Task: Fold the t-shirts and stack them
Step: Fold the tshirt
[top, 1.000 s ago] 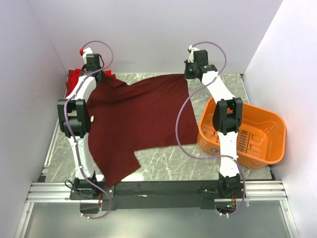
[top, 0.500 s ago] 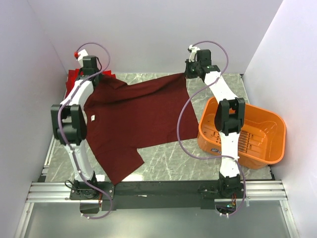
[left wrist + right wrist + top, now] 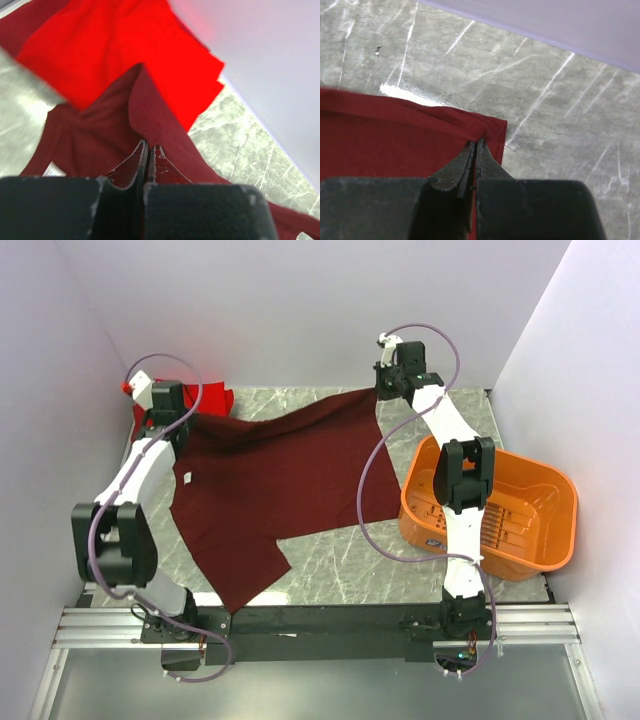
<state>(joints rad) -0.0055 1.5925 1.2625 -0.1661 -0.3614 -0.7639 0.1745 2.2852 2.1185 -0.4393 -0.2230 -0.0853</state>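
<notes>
Since a second ago the left arm has swung out to the left, and the left hand [image 3: 168, 418] has drawn the far-left corner of the maroon tee [image 3: 280, 480] with it, baring more of the red tees [image 3: 208, 400] at the far-left corner of the surface [image 3: 340, 560]. The right hand [image 3: 386, 390] has stayed at the far-right corner of the cloth.

In the left wrist view the left hand [image 3: 149, 150] is closed, its fingers pinched together on a raised fold of the maroon tee [image 3: 100, 135]. The fold rises to a ridge just beyond the fingertips. The red tees [image 3: 125, 50] lie just past that ridge, against the wall.

In the right wrist view the right hand [image 3: 475, 147] is closed too, gripping the very corner of the maroon tee [image 3: 385, 140]. The hem runs off to the left from the fingertips, and bare surface [image 3: 545, 75] lies beyond.

From above, the maroon tee is spread flat between the two arms, its far edge sagging between the two hands. One lobe reaches toward the near edge by the left arm's base. Its right edge lies just beside the orange basket [image 3: 560, 490], which sits at the right of the surface.
</notes>
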